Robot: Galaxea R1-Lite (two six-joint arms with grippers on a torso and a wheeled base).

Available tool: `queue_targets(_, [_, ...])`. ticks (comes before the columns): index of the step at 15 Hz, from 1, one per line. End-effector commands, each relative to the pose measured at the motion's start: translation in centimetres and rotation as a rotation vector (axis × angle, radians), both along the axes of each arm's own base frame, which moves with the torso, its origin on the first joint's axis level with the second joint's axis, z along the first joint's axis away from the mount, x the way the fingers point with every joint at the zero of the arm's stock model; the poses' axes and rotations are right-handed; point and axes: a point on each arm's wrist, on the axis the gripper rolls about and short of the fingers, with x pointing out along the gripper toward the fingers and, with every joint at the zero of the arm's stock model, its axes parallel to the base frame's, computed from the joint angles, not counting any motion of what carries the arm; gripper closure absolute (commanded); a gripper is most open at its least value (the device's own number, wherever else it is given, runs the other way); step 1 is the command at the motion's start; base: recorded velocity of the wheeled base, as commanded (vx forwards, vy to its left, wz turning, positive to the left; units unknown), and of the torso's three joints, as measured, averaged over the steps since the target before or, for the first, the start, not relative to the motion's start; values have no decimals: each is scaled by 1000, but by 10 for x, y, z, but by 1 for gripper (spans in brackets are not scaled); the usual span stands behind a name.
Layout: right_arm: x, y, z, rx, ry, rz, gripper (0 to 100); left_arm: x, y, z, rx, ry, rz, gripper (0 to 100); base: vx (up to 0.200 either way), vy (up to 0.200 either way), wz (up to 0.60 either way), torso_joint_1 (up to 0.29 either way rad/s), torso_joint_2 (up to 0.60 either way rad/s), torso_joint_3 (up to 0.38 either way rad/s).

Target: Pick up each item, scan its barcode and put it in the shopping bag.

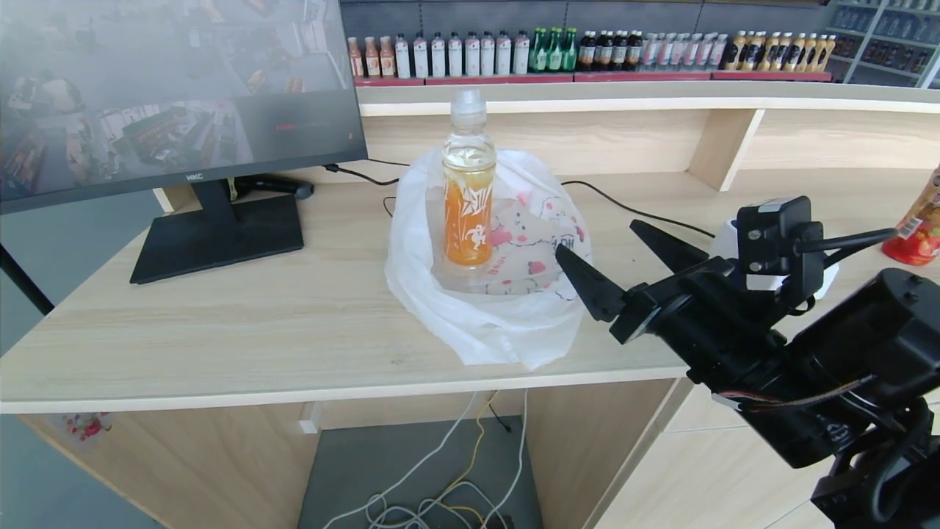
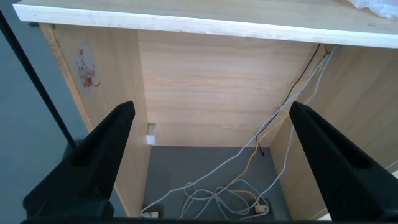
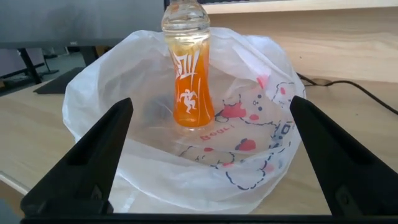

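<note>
In the crinkled white plastic bag stands a waisted orange bottle; right pincer gapes wide, empty.

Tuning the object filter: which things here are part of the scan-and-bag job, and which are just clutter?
Job: orange drink bottle, standing in the white shopping bag; red bottle at the right edge of the counter; right gripper, jaws open.
Clutter: monitor; cables under the counter; shelf bottles behind.

Light wood counter. White plastic bag sits dead centre, monitor at 10 o'clock. Black cable at 1 o'clock, red bottle at 3 o'clock.
</note>
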Motion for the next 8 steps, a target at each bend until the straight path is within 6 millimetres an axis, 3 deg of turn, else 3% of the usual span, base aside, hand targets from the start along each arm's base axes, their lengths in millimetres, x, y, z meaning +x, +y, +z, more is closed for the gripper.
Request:
queue_targets(1, [-1,-1,-1,-4,5,-1,0,0,0,0,-1,0,1,0,0,-200,0,7,2,2])
queue_targets(8, [-9,-7,4,6,-6,0,0,0,0,0,-7,0,1,0,0,-200,0,9,2,4])
